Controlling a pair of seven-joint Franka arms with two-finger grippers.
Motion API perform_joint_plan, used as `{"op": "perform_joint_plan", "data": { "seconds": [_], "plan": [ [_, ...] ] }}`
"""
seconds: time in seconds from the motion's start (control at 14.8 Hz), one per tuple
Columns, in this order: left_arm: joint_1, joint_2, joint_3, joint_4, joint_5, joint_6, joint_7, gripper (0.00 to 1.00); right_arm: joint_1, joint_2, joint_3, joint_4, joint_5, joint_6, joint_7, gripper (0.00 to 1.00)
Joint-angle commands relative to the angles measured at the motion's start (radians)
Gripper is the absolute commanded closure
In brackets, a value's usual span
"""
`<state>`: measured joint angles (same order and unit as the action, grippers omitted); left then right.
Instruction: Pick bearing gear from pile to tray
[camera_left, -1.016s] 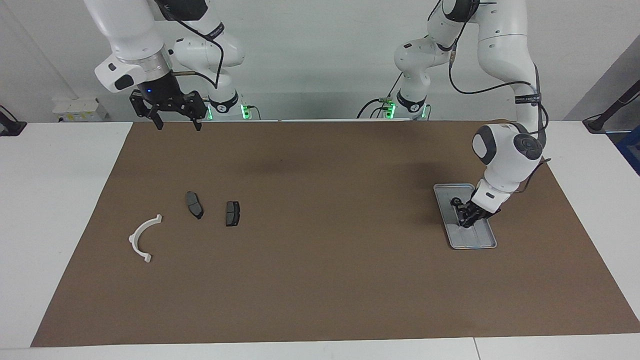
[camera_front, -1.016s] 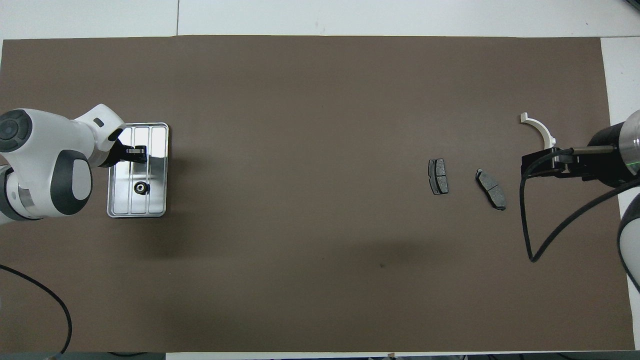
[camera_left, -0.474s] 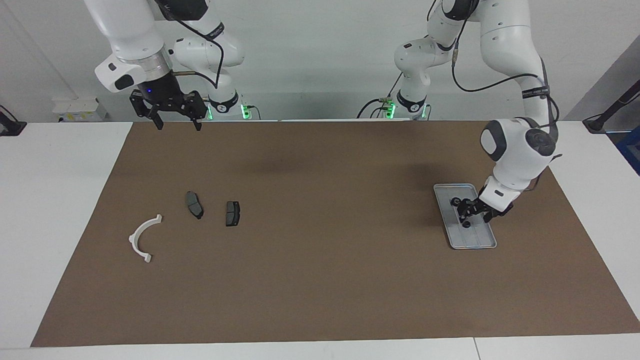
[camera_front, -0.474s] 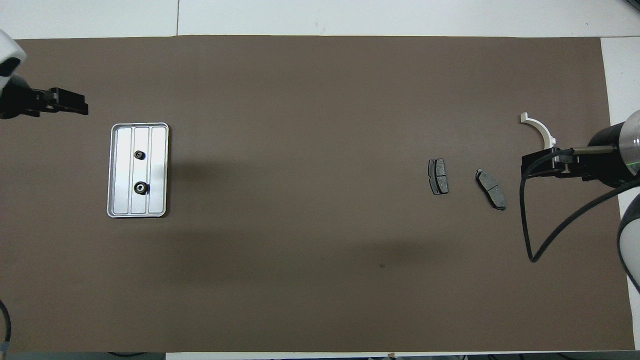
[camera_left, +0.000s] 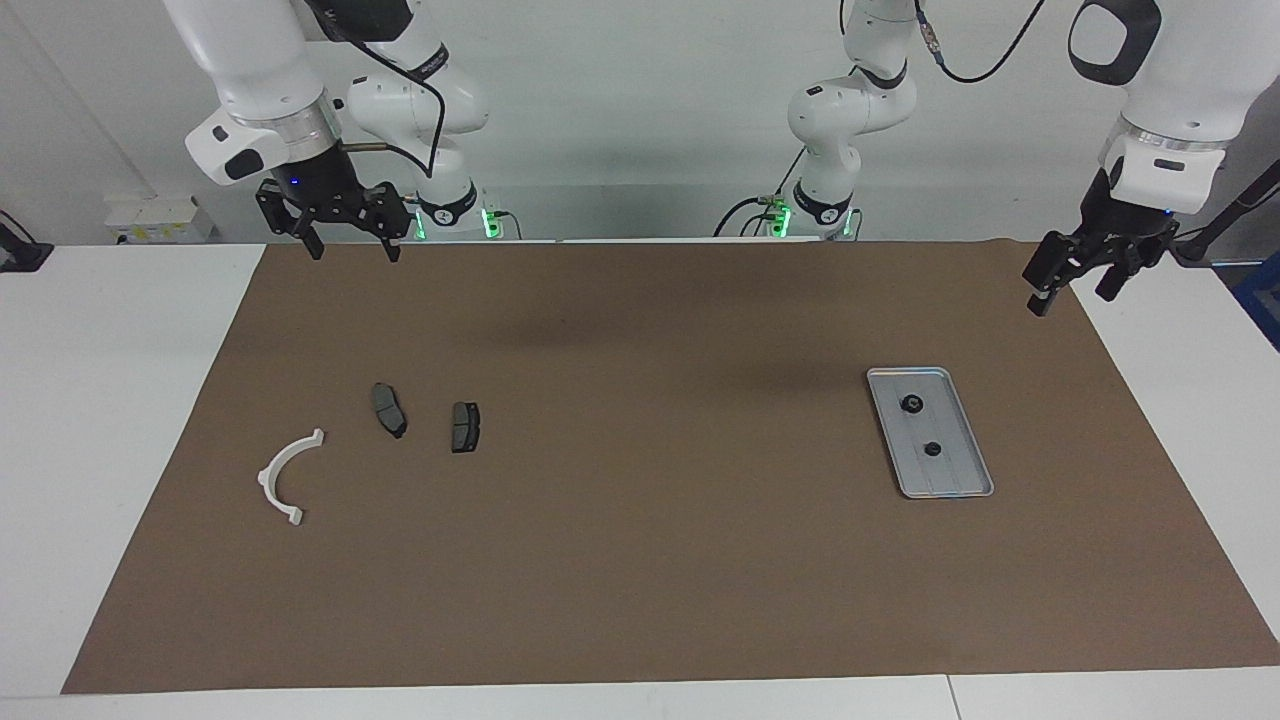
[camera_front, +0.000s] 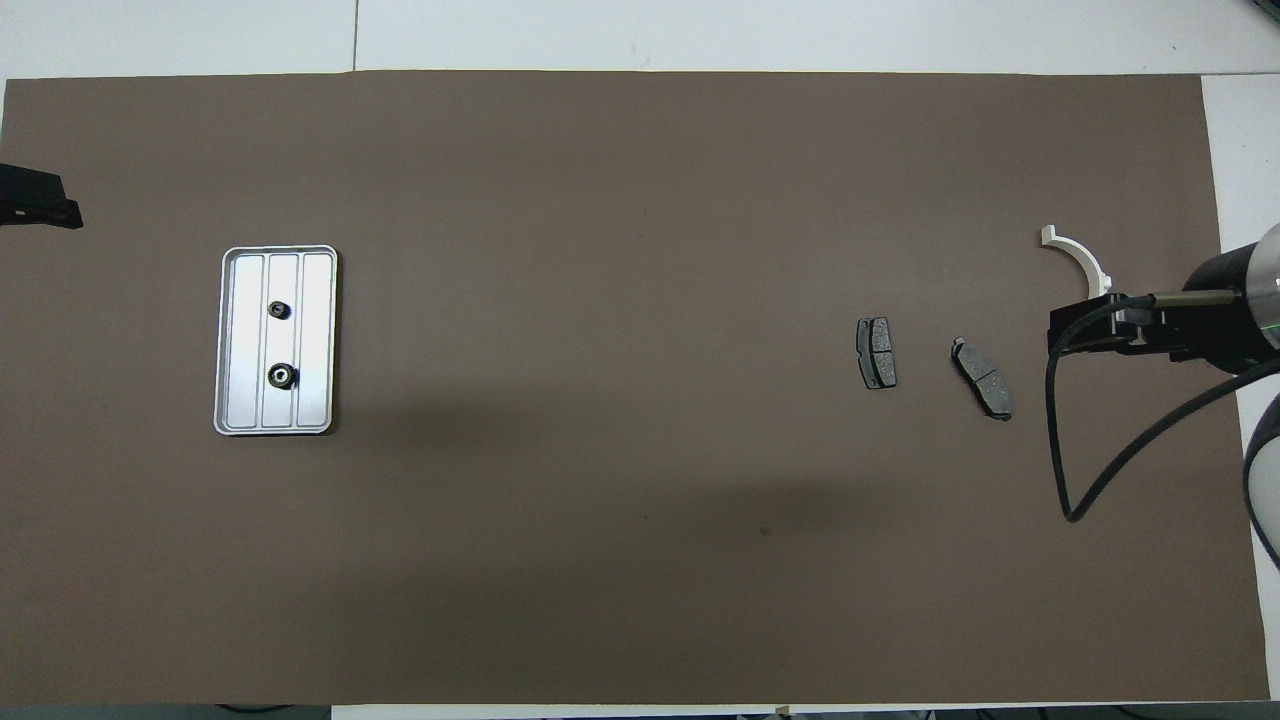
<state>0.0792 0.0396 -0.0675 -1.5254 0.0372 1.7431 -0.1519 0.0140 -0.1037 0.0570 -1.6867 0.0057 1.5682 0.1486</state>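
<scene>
Lifting clear to the frame's upper right, the left tool (camera_left: 1079, 272) hangs released; two bearing gears (camera_left: 911, 403) lie in the tray (camera_left: 975, 480). Right tool (camera_left: 352, 243) waits, released.

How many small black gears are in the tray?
2, both in the tray: one gear nearer to the robots, the other gear farther along the same middle strip. None appears hidden.

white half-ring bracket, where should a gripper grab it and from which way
Probably mid-arc, from straight above. The white half-ring bracket lies flat on the brown mat, a thin curved band with lugs at both ends, so fingers would likely straddle the band across its width, away from the lugs.
</scene>
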Motion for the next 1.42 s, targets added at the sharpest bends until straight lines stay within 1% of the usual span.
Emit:
{"op": "perform_joint_plan", "data": {
  "seconds": [0.0, 0.07, 0.2, 0.27, 0.41, 0.47, 0.61, 0.68, 0.88, 1.02, 1.15, 1.36],
  "plan": [
    [-0.226, -0.033, 0.207, -0.033, -0.01, -0.057, -0.015, 0.0, -0.008, -0.01, 0.001, -0.002, -0.016, -0.001, 0.002, 0.0],
    [-0.236, -0.035, 0.213, -0.035, -0.011, -0.08, -0.006, 0.0, -0.008, -0.01, 0.001, -0.002, -0.016, -0.001, 0.003, 0.0],
    [-0.233, -0.055, 0.212, -0.023, -0.016, -0.166, 0.032, 0.0, -0.008, -0.01, 0.001, -0.002, -0.016, -0.001, 0.003, 0.0],
    [-0.239, -0.05, 0.218, -0.018, -0.034, -0.197, 0.038, 0.0, -0.008, -0.01, 0.001, -0.002, -0.016, -0.001, 0.002, 0.0],
    [-0.23, -0.047, 0.204, -0.004, -0.039, -0.224, 0.038, 0.0, -0.008, -0.01, 0.001, -0.002, -0.016, -0.001, 0.003, 0.0],
    [-0.208, -0.05, 0.193, -0.004, -0.04, -0.231, 0.041, 0.0, -0.008, -0.01, 0.001, -0.002, -0.016, -0.001, 0.003, 0.0],
    [-0.126, -0.049, 0.096, -0.004, -0.039, -0.243, 0.041, 0.0, -0.008, -0.01, 0.001, -0.002, -0.016, -0.001, 0.003, 0.0],
    [-0.121, -0.052, 0.088, -0.002, -0.037, -0.243, 0.041, 0.0, -0.008, -0.01, 0.001, -0.002, -0.016, -0.001, 0.003, 0.0],
    [-0.133, -0.053, 0.097, 0.001, -0.03, -0.26, 0.04, 0.0, -0.008, -0.01, 0.001, -0.002, -0.016, -0.001, 0.002, 0.0],
    [-0.171, -0.047, 0.104, 0.025, -0.031, -0.301, 0.04, 0.0, -0.008, -0.01, 0.001, -0.001, -0.016, 0.001, 0.003, 0.0],
    [-0.164, -0.053, 0.117, 0.037, -0.031, -0.344, 0.041, 0.0, -0.008, -0.01, 0.001, -0.002, -0.015, -0.001, 0.002, 0.0],
    [-0.154, -0.082, 0.114, 0.015, -0.034, -0.324, 0.064, 0.0, -0.008, -0.01, 0.001, -0.001, -0.015, -0.001, 0.003, 0.0]
  ]
}}
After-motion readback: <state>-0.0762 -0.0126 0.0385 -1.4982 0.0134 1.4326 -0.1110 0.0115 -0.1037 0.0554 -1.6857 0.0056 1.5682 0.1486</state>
